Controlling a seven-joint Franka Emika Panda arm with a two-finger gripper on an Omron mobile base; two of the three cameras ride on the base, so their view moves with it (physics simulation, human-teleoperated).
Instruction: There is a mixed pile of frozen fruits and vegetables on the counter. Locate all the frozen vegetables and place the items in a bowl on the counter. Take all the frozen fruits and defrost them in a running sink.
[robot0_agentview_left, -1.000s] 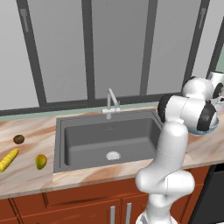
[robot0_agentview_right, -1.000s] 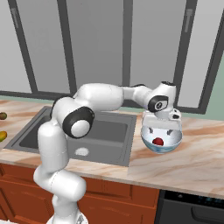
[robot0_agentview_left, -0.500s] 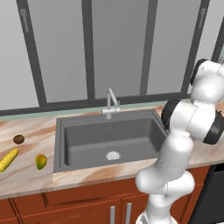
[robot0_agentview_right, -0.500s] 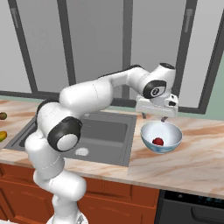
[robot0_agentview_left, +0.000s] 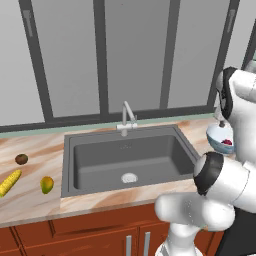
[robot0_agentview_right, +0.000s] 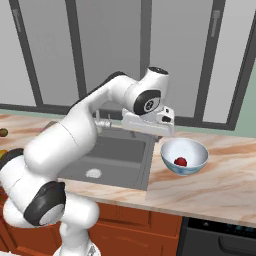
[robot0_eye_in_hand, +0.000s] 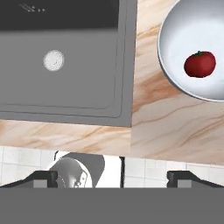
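Observation:
My gripper (robot0_agentview_right: 152, 131) hangs open and empty above the counter (robot0_agentview_right: 210, 185), over the strip between the sink (robot0_agentview_right: 112, 152) and the bowl (robot0_agentview_right: 184, 156). In the hand view its fingertips (robot0_eye_in_hand: 43, 177) stand wide apart with nothing between them. The pale bowl (robot0_eye_in_hand: 175, 65) holds the red tomato-like ball (robot0_eye_in_hand: 200, 64). At the far left of the counter (robot0_agentview_left: 35, 200) lie the yellow corn cob (robot0_agentview_left: 10, 182), the brown kiwi-like ball (robot0_agentview_left: 21, 159) and the yellow-green mango-like oval (robot0_agentview_left: 46, 184). No water shows at the tap (robot0_agentview_left: 127, 117).
The dark sink basin (robot0_agentview_left: 127, 160) with its round drain (robot0_eye_in_hand: 54, 60) lies between the pile and the bowl (robot0_agentview_left: 219, 138). Tall windows run behind the counter. Reddish-brown cabinets sit below, and a dark appliance (robot0_agentview_right: 220, 240) stands under the counter at the right.
The gripper has risen out of the bowl and swung left toward the sink. The red ball stays in the bowl.

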